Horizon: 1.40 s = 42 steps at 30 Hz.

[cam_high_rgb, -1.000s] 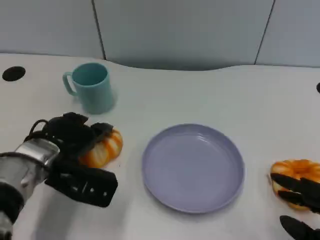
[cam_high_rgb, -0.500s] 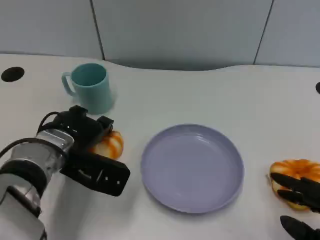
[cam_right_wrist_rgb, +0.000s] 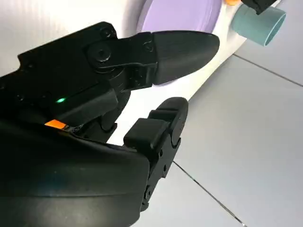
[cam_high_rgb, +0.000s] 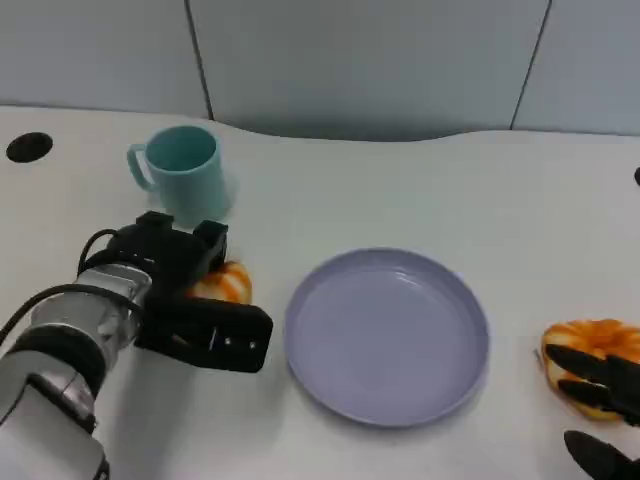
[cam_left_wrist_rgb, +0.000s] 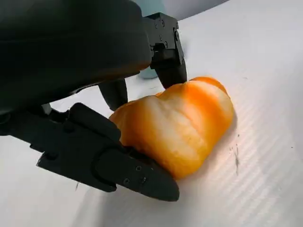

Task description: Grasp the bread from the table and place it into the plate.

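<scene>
On the table left of the plate [cam_high_rgb: 387,335], the left hand [cam_high_rgb: 185,290] has its fingers round the bread [cam_left_wrist_rgb: 177,125] w/ a loose-looking hold, so it may slip out when lifted

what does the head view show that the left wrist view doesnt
Head view alone: the purple plate, a second bread by the right robot hand, and the whole teal mug. Left wrist view alone: how the fingers close against the bread, which rests on the table. Both: the left robot hand on that bread.
</scene>
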### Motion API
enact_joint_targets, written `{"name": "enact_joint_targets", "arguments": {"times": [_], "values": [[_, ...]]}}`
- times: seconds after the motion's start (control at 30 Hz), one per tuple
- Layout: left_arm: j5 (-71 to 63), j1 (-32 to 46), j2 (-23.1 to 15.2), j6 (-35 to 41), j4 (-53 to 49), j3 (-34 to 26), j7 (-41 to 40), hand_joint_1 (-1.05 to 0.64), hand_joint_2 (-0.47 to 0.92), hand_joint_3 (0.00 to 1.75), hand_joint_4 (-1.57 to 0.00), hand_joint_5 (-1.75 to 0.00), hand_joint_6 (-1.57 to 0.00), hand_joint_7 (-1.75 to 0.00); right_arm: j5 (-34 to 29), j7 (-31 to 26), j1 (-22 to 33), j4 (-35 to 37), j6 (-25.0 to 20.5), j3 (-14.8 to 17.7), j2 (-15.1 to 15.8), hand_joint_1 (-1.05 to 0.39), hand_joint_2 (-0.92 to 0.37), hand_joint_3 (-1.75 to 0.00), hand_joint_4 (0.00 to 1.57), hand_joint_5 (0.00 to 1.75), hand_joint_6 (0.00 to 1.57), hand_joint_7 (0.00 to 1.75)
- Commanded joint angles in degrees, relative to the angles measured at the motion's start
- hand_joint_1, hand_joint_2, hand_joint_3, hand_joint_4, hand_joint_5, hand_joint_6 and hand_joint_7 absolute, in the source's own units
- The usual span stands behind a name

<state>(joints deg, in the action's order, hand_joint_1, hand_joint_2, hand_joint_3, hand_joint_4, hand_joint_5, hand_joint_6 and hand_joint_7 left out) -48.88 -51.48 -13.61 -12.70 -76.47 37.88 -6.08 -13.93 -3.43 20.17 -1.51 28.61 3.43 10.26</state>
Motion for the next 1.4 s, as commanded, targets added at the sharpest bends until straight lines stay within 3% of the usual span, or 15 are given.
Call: {"name": "enact_joint_targets", "arguments": {"times": [0.03, 0.07, 0.13, 0.17, 0.2, 0.27, 0.4, 0.47, 0.6, 0.63, 0.7, 0.8, 0.97, 1.17, 1.4], "values": [[1.13, 0.24, 0.49, -0.28, -0.78, -0.26, 1.81, -0.18, 0.84, 0.01, -0.36, -1.75, -0.11, -1.74, 1.4, 0.08, 0.53, -0.9, 0.04, 0.85, 0.26, -0.37, -0.92, -0.36, 0.93, 0.02, 0.78, 0.0], [1.4, 0.31, 0.33, -0.67, -0.79, -0.41, 1.67, -0.14, 0.85, 0.01, -0.63, -1.75, -0.4, -1.74, 1.36, -0.06, 0.59, -0.99, 0.02, 0.88, 0.18, -0.37, -0.92, -0.36, 0.94, 0.02, 0.79, 0.0], [2.47, 0.65, 0.07, -1.72, -0.81, -1.14, 1.12, -0.12, 0.86, 0.01, -0.87, -1.75, -0.7, -1.75, 1.31, -0.2, 0.78, -1.27, -0.09, 0.92, 0.1, -0.37, -0.92, -0.36, 0.95, 0.02, 0.79, 0.0], [2.92, 0.8, -0.07, -2.36, -0.85, -1.42, 0.86, -0.1, 0.86, 0.01, -1.11, -1.75, -1.02, -1.75, 1.28, -0.2, 0.99, -1.65, -0.45, 0.94, 0.04, -0.37, -0.92, -0.36, 0.96, 0.03, 0.79, 0.0], [3.15, 0.86, -0.15, -2.78, -0.89, -1.57, 0.77, -0.09, 0.86, 0.01, -1.21, -1.75, -1.14, -1.75, 1.27, -0.18, 1.16, -1.96, -0.75, 0.95, -0.02, -0.37, -0.92, -0.36, 0.96, 0.03, 0.78, 0.0], [2.97, 0.62, 0.0, -2.48, -1.02, -1.45, 1.06, -0.1, 0.87, 0.02, -1.37, -1.73, -1.27, -1.75, 1.18, -0.19, 1.33, -2.21, -0.82, 1.01, 0.02, -0.38, -0.92, -0.36, 0.96, 0.03, 0.78, 0.0], [3.12, 0.53, 0.28, -2.08, -1.06, -1.67, 0.26, -0.12, 0.86, 0.01, -1.49, -1.69, -1.37, -1.75, 1.13, -0.14, 1.56, -2.73, -1.22, 1.05, 0.06, -0.38, -0.92, -0.36, 0.96, 0.03, 0.78, 0.0], [3.84, 0.48, 0.47, -1.94, -1.04, -2.31, 0.33, -0.15, 0.88, 0.03, -1.55, -1.66, -1.52, -1.62, 0.99, -0.24, 1.64, -2.97, -1.25, 1.1, 0.07, -0.37, -0.92, -0.36, 0.96, 0.03, 0.78, 0.0], [5.24, 0.56, 0.57, -2.04, -1.04, -3.25, 0.86, -0.18, 0.89, 0.06, -1.57, -1.64, -1.57, -1.55, 1.15, -0.17, 1.68, -3.06, -1.42, 1.13, 0.03, -0.37, -0.92, -0.36, 0.96, 0.03, 0.77, 0.0], [6.1, 0.65, 0.59, -2.16, -1.02, -4.01, 1.22, -0.22, 0.78, 0.34, -1.57, -1.6, -1.57, -1.51, 1.14, -0.2, 1.6, -2.95, -1.34, 1.13, 0.04, -0.37, -0.92, -0.36, 0.97, 0.03, 0.78, 0.0], [7.49, 0.89, 0.45, -2.82, -0.9, -5.29, 1.38, -0.28, 0.34, 1.2, -1.57, -1.62, -1.57, -1.54, 1.1, -0.38, 1.27, -2.38, -0.62, 1.1, 0.05, -0.37, -0.92, -0.36, 0.98, 0.04, 0.78, 0.0], [8.48, 1.26, -0.12, -4.19, -0.59, -6.34, 0.63, -0.33, 0.08, 1.57, -1.57, -1.68, -1.57, -1.61, 0.74, -0.65, 1.05, -2.16, -0.62, 1.03, -0.05, -0.37, -0.92, -0.36, 0.97, 0.04, 0.78, 0.0], [12.94, 1.83, -2.03, -8.52, 0.3, -10.58, 2.07, -0.41, -0.06, 1.73, -1.57, -1.72, -1.56, -1.66, 0.69, -0.62, 0.79, -1.82, -0.55, 0.97, -0.05, -0.37, -0.92, -0.36, 0.97, 0.04, 0.78, 0.0], [16.23, 2.78, -4.75, -15.85, 1.78, -14.0, 1.99, -0.62, -0.23, 1.75, -1.57, -1.75, -1.56, -1.74, 0.6, -0.4, 0.52, -1.96, -1.56, 0.98, -0.03, -0.37, -0.92, -0.36, 0.97, 0.03, 0.77, 0.0], [19.29, 2.02, -6.8, -23.63, 4.32, -17.13, 3.83, -0.88, -0.14, 1.74, -1.57, -1.75, -1.57, -1.75, 1.69, 0.19, -0.23, -1.59, -2.31, 0.66, -0.37, -0.37, -0.92, -0.36, 0.99, 0.05, 0.78, 0.0]]}}
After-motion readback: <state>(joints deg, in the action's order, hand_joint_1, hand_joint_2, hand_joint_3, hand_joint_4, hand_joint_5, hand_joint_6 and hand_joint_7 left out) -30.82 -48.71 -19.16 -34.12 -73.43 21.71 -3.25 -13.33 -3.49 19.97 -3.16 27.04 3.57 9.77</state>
